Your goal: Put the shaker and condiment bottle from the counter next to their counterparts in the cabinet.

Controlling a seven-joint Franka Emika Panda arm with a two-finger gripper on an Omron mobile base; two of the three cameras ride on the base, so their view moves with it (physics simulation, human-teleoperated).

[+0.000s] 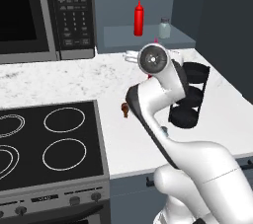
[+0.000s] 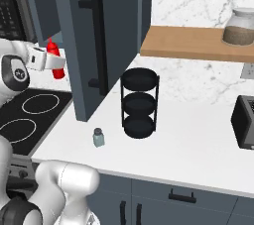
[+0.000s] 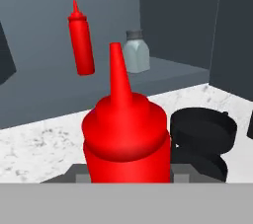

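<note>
My claw (image 3: pixel 129 171) is squeezing the slim red squeeze bottle with a cone nozzle (image 3: pixel 126 134) above the white speckled desk (image 1: pixel 59 82). Its twin red bottle (image 3: pixel 80 40) and the small grey-capped shaker (image 3: pixel 135 53) are waiting on the dark cabinet shelf (image 3: pixel 173 70). I could bump them over if I am swinging in too fast.

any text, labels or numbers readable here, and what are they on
Microwave keypad: rows of pale button markings, too small and blurred to read.
Stove front panel: a short pale mark, too blurred to read.
Red bottles, shakers, black rack, jar: no text visible.
</note>
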